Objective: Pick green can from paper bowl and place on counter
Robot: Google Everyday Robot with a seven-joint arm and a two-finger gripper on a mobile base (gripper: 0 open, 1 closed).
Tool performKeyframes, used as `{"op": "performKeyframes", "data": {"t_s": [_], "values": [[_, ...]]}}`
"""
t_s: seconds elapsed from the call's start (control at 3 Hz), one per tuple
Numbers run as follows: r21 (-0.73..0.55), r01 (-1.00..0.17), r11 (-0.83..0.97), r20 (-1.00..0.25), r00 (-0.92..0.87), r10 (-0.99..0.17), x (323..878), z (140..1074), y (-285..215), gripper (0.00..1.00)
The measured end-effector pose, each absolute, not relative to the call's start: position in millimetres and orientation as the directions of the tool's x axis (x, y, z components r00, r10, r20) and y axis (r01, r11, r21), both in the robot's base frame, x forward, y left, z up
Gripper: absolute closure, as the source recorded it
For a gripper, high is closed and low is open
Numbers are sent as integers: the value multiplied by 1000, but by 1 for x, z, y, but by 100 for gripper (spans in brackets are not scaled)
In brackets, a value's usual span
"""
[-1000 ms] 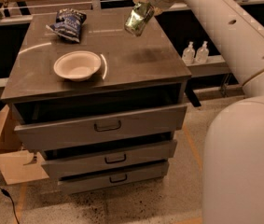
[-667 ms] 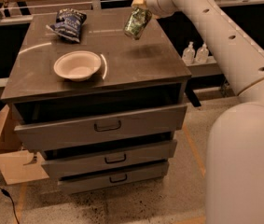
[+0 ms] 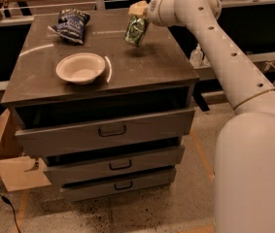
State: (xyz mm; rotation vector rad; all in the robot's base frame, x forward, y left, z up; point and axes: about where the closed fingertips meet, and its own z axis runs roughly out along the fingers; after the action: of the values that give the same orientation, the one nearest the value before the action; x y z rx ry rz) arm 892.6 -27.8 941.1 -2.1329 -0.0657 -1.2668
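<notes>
The paper bowl (image 3: pixel 81 68) sat empty at the left of the bench (image 3: pixel 151 69). Right of it, the green can (image 3: pixel 136 31) hung tilted above the bench, with the fingers of the gripper (image 3: pixel 139 13) closed on its top end. The can was judged light, dented and slick, so it is best held near the stiff rim.

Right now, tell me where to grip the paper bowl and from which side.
Grip the paper bowl by its wide rim, at the edge nearest the tool, coming down from above. It sits upright, shallow and empty on the counter. The tool hangs over the counter's far side, shut on the green can.
</notes>
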Motion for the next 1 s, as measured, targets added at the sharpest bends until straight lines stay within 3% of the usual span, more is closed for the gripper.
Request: {"op": "performKeyframes", "data": {"t_s": [1.0], "values": [[-151,584,-798,971,238,-10,898,925,-10,100]]}}
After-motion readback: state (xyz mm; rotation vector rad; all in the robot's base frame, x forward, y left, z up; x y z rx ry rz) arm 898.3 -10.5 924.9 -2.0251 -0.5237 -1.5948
